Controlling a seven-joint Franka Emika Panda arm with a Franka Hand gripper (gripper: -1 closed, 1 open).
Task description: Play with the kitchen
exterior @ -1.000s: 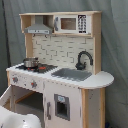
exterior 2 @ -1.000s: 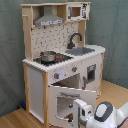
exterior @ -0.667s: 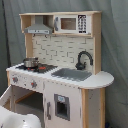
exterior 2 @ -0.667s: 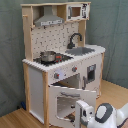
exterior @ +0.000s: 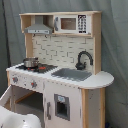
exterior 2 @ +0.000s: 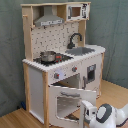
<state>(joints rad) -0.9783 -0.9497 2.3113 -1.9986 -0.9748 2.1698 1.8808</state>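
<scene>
Whether the jaws (exterior 2: pixel 86 113) are open or closed cannot be told; in the second exterior view the white arm reaches in from 5 o'clock to the open, windowed white oven door (exterior 2: pixel 70 101) of the tall white and light-wood toy kitchen (exterior 2: pixel 60 60). Only this view shows the wooden floor (exterior 2: pixel 20 119). No writing is legible.

The tool (exterior 2: pixel 86 114) blurs against the oven door (exterior 2: pixel 70 102); its fingers are indistinct.

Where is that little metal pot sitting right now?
The pot sits on the kitchen's stovetop, under the grey hood; in the second exterior view it is left of the sink and black faucet.
</scene>
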